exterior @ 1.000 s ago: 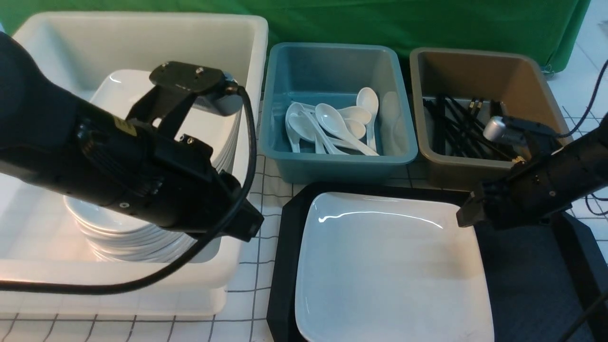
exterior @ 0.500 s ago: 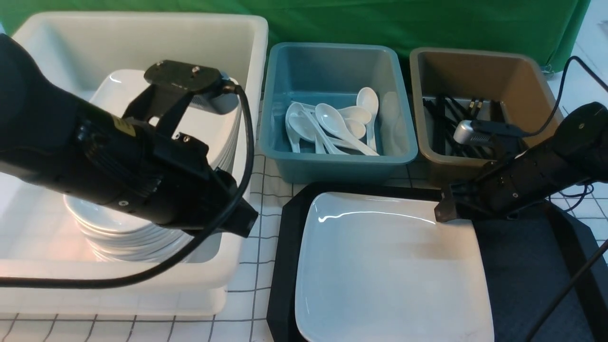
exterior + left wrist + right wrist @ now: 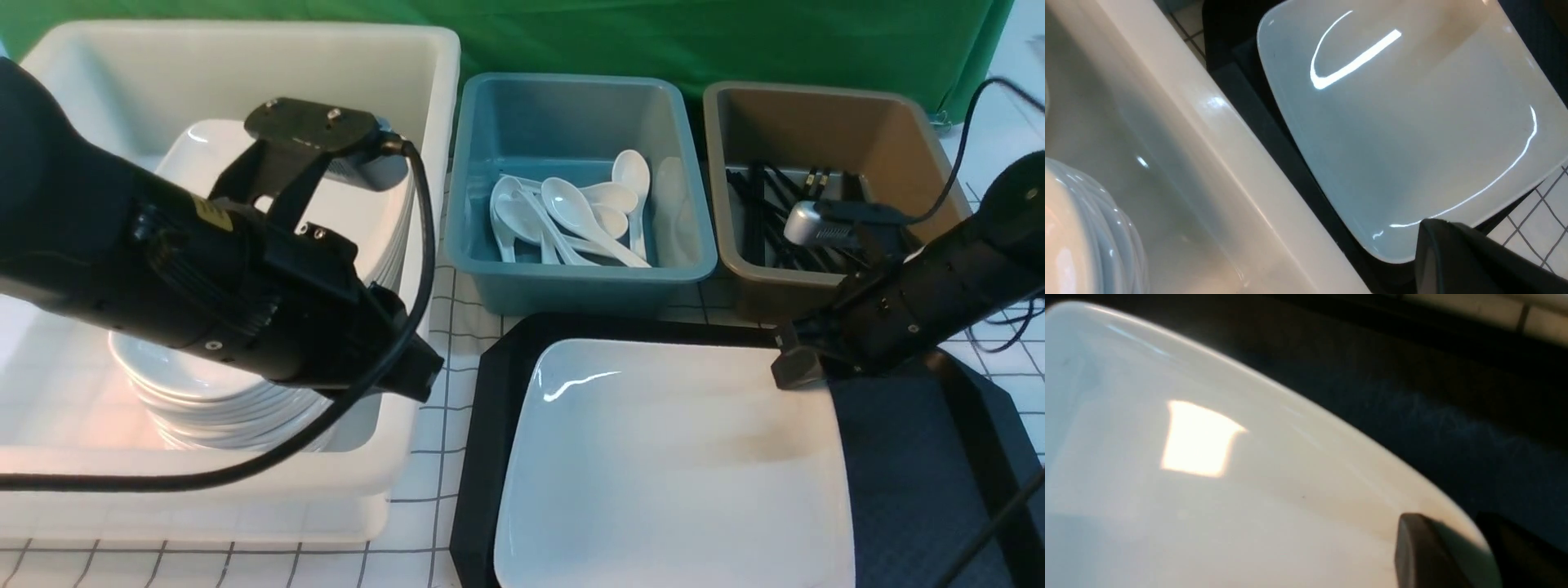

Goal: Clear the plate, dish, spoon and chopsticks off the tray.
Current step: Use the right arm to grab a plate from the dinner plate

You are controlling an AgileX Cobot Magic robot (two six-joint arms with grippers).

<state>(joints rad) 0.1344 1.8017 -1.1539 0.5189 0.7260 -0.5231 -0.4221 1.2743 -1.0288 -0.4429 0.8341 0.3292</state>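
Note:
The large white square plate (image 3: 669,465) lies on the black tray (image 3: 922,482) and is the only thing showing on it. My right gripper (image 3: 796,371) sits at the plate's far right corner, closing on the rim. In the right wrist view one finger (image 3: 1421,547) lies on top of the plate (image 3: 1208,498) and the other is dark beneath the edge. My left gripper (image 3: 420,376) hangs over the white tub's near right side, left of the tray. Only one of its fingers (image 3: 1453,253) shows, beside the plate (image 3: 1404,122).
A white tub (image 3: 245,65) on the left holds a stack of white dishes (image 3: 212,392). Behind the tray, a blue tub (image 3: 571,106) holds several white spoons (image 3: 571,216), and a brown tub (image 3: 816,122) holds black chopsticks (image 3: 767,220).
My right gripper moved in onto the plate's far right corner and is closing on the rim. The plate has shifted and tilted slightly toward me. The left arm barely moved.

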